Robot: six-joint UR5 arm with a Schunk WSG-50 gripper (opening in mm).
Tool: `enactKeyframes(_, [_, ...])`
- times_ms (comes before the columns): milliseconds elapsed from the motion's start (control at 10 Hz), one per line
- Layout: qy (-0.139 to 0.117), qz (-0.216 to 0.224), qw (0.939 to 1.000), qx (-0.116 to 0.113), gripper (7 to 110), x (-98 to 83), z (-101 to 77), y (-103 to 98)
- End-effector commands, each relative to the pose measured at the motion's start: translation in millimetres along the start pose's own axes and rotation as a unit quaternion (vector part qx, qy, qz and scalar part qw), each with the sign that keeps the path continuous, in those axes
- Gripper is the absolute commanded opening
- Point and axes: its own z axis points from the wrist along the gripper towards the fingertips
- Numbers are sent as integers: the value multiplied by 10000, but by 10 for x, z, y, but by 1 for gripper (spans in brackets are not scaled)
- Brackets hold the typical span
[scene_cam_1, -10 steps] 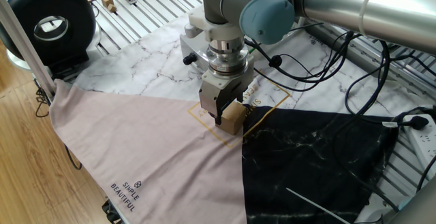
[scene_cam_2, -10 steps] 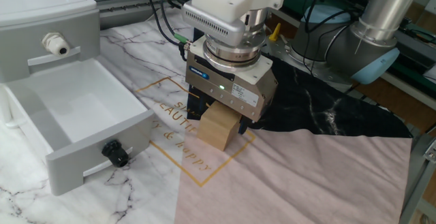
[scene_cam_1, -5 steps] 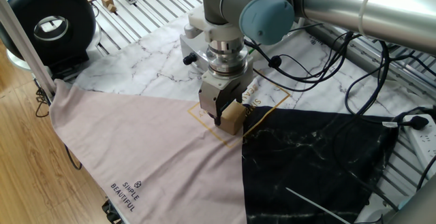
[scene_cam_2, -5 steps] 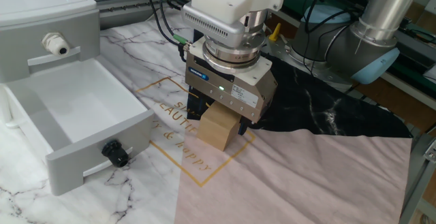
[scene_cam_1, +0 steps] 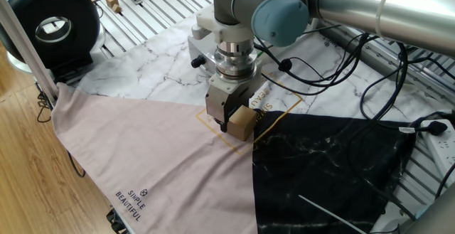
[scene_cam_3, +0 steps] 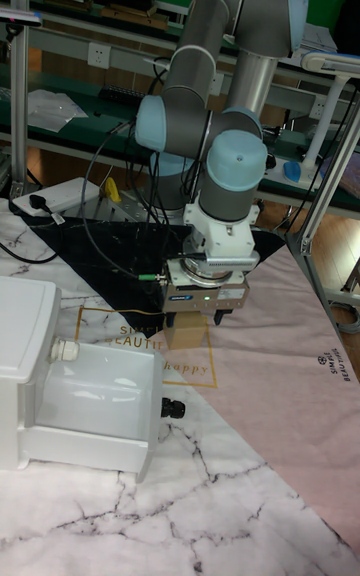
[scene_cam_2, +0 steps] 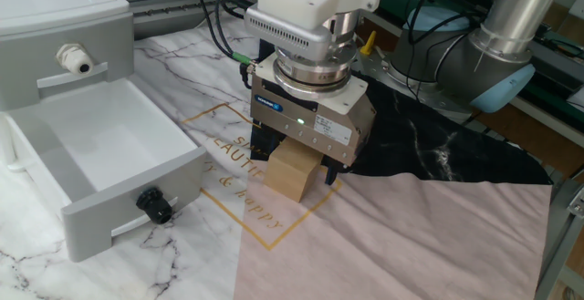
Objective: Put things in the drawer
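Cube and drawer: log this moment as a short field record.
cube: tan, on the cloth inside the gold square print
gripper: straddling the cube from above, fingers at its sides
grip: open around the cube; contact itself is hidden
cube lifted: cannot tell, it looks at or barely above the cloth
drawer: pulled open, nothing visible inside
knob: black, on the drawer front
cabinet: white, behind the drawer
cube to drawer: apart, the cube lies outside the drawer
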Motion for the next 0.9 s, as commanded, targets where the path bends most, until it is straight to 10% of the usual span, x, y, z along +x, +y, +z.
enactKeyframes(0, [0, -51, 9999, 120, 66, 4, -33, -71])
enactKeyframes(100, [24, -25, 9998, 193, 44, 16, -34, -107])
enactKeyframes(500, [-6, 20, 9999, 137, 44, -22, -71, -65])
enactKeyframes(800, [62, -57, 9994, 348, 44, -179, -451, -56])
